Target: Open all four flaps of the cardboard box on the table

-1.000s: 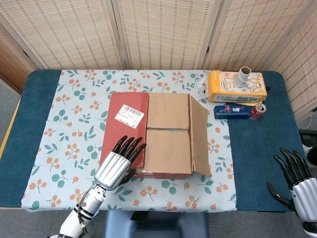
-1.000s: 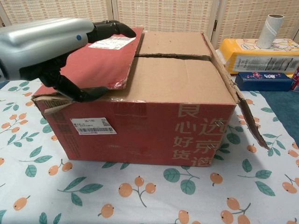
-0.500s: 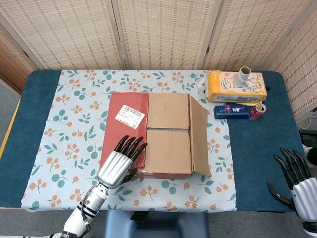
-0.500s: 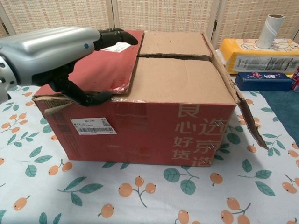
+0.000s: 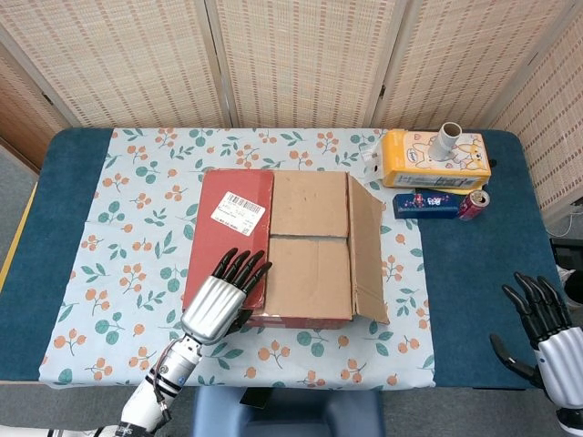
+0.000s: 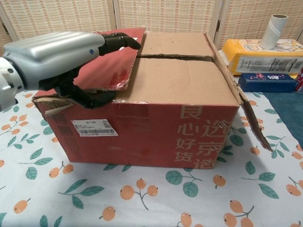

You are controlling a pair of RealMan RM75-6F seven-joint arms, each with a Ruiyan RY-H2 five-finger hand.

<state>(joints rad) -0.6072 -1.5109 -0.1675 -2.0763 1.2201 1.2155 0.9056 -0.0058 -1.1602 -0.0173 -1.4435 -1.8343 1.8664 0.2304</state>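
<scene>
Fingers (image 6: 118, 40) of the left hand (image 5: 217, 303) lie over the box's (image 5: 291, 246) red left flap (image 5: 230, 232), thumb seemingly tucked under its edge, so probably pinching it. Right hand (image 5: 547, 332), well right of the box, is spread and holding nothing.

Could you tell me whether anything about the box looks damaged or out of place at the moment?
Yes: the cardboard box is worn. Its right flap hangs outward with a ragged, torn edge, and the near left corner is frayed where the left hand holds the red flap slightly raised.
</scene>
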